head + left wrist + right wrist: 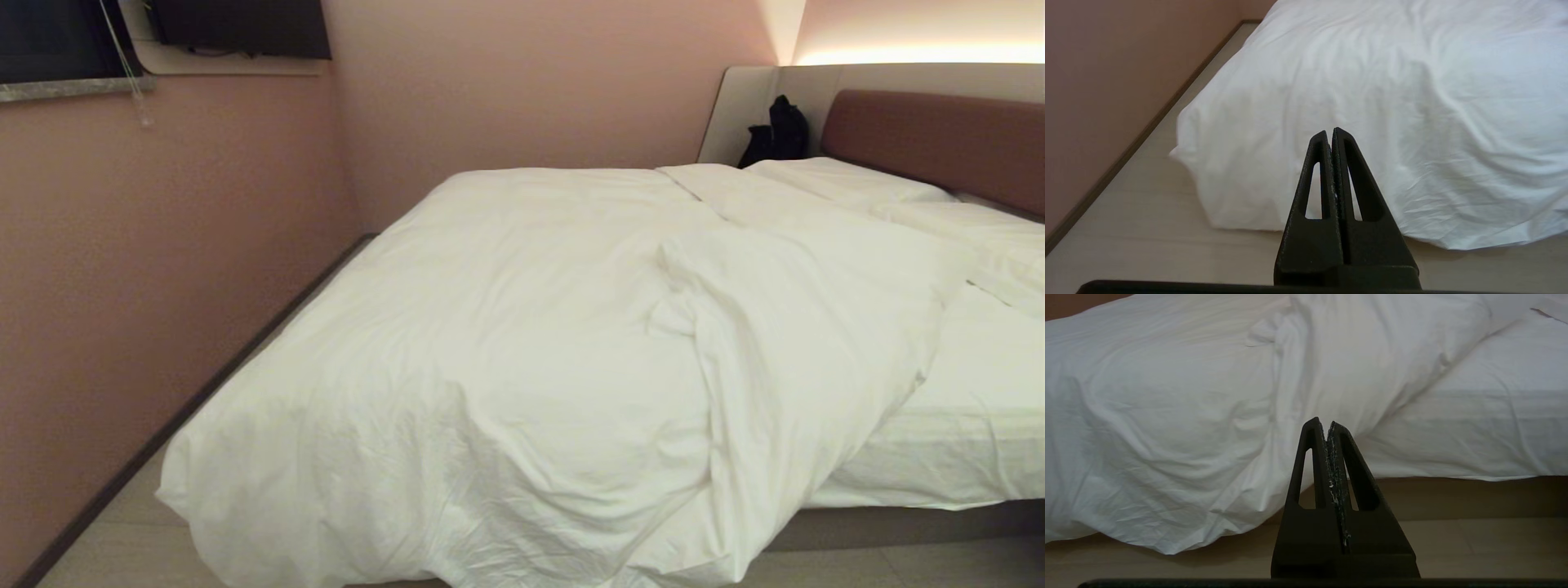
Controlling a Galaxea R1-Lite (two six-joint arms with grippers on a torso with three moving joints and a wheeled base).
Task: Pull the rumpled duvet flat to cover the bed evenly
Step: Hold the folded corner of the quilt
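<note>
Left gripper and right gripper both pinched closed, empty, short of the bed. Duvet bunched toward nine o'clock, sheet bare at three. Soft, bulky, probably light; grab folded edge.

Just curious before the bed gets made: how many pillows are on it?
2 show: one pillow by the headboard, another beside it toward the right. The duvet may hide more.
</note>
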